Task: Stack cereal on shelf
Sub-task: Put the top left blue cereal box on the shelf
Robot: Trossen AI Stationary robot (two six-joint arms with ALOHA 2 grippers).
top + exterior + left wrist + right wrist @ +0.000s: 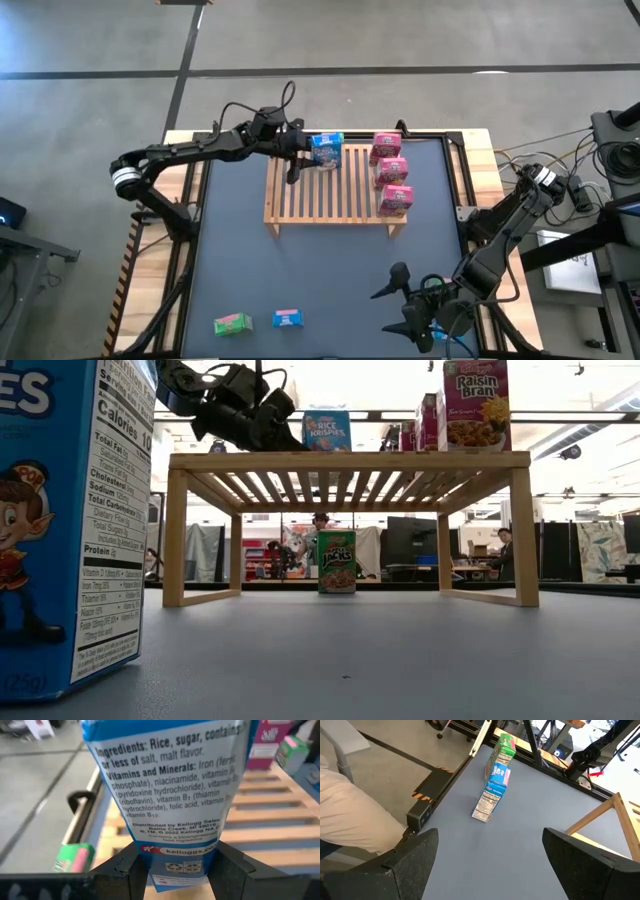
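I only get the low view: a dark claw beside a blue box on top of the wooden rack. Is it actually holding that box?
Observer: Yes. The left wrist view shows the left gripper shut on the blue box, a finger on each side of one end.
Operator: How many pink boxes are up there?
Observer: Three. From above, the pink boxes stand in a row along the right side of the shelf.
Operator: Where is the other arm?
Observer: The right gripper hangs open over the table's near right corner, holding nothing.
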